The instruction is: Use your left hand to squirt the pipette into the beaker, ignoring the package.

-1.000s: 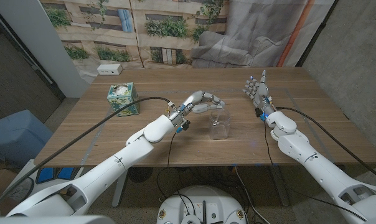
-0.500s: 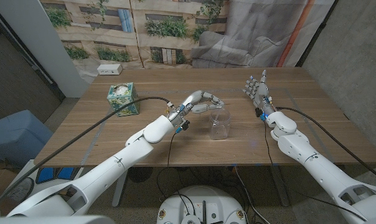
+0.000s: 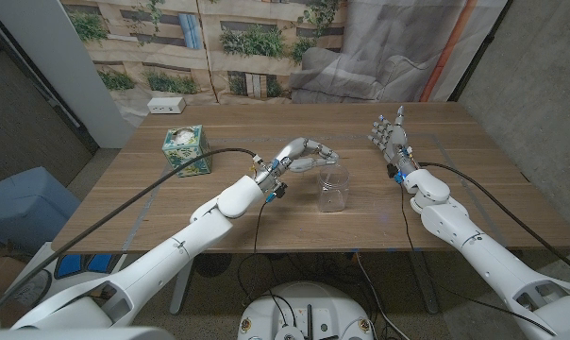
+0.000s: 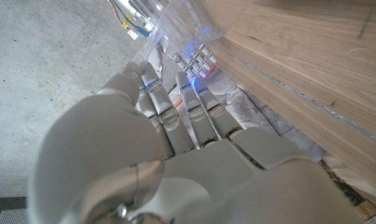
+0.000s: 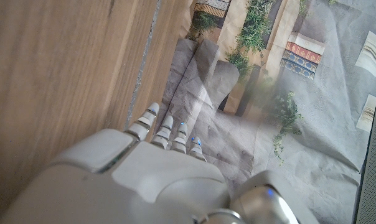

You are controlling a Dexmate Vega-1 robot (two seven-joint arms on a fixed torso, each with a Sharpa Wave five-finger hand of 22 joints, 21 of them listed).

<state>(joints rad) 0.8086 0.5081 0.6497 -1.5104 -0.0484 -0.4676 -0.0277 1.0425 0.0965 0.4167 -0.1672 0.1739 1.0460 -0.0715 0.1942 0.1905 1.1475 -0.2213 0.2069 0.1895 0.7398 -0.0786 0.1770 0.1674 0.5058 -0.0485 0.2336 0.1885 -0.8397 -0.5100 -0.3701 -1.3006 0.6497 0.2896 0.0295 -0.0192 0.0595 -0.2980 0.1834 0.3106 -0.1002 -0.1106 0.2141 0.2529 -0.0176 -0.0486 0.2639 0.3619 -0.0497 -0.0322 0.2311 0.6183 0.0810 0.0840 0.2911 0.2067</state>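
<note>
Wooden table (image 3: 219, 170) carries a green package (image 3: 186, 149) far left; clear beaker (image 3: 334, 188) stands mid-table, left hand (image 3: 309, 154) above it pinching the pipette; right hand (image 3: 389, 134) upright, fingers apart

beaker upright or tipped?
Upright: the clear glass beaker stands on its base on the wooden table, rim up, beneath the left hand.

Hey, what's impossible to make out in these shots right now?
- Pipette: too small in the head view and hidden under the left hand's curled fingers above the beaker; the left wrist view is blocked by the hand's back.
- Liquid in the beaker: clear glass, too small.
- Package print: too small.
</note>
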